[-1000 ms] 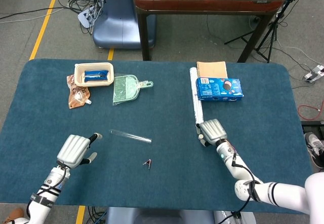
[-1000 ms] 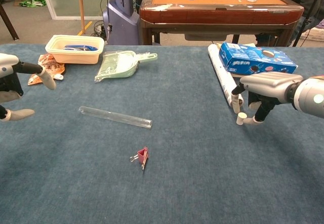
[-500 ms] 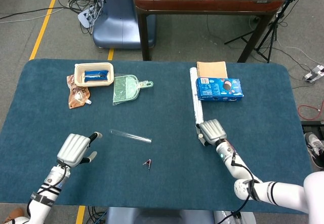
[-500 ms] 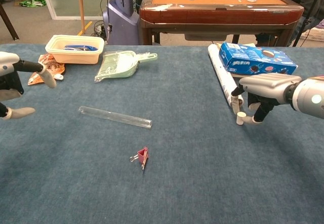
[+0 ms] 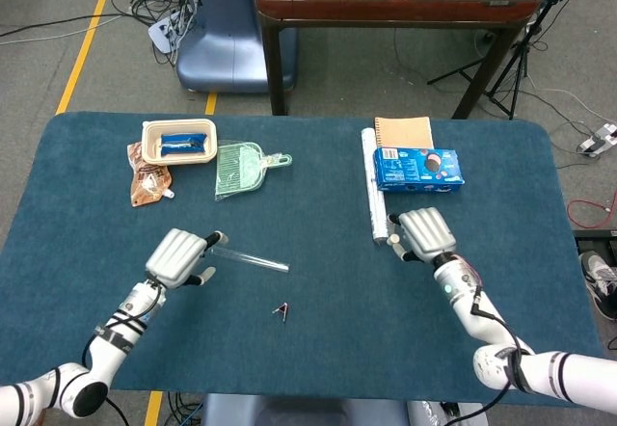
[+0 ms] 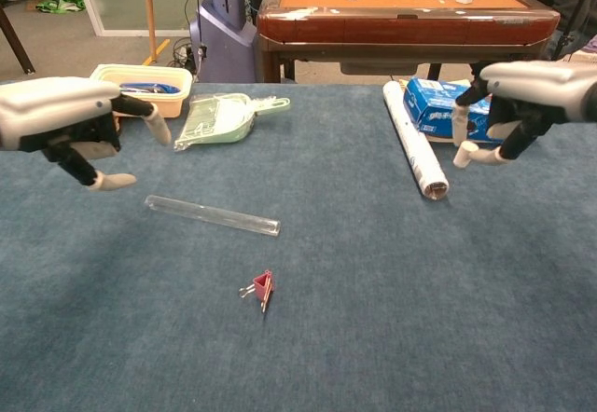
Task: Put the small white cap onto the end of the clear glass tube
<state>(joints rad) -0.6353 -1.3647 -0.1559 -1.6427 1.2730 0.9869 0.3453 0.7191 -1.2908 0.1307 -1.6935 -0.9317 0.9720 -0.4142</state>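
Glass tube: clear glass tube (image 6: 213,215) lies flat on the blue bench (image 5: 318,349) toward its left half, long axis running from upper left to lower right in both views; which end is the open one cannot be told.
Cap: small white cap (image 6: 464,155) is off the bench, pinched in the right robot hand, well apart from the tube.
Right robot hand: right robot hand (image 6: 527,95) is raised over the right side of the bench, in front of the blue box, fingers curled with thumb and a finger closed on the cap; in the head view (image 5: 421,233) the cap shows at its fingertips.
Left robot hand: left robot hand (image 6: 65,118) hangs above the tube's upper-left end, fingers spread and holding nothing; it is clear of the glass. Head view (image 5: 179,255) puts it just beside that end.
Other things: red binder clip (image 6: 260,290) in front of the tube; white roll (image 6: 415,151) and blue box (image 6: 438,106) on the right; green dustpan (image 6: 220,117) and cream tray (image 6: 138,89) at the back left.
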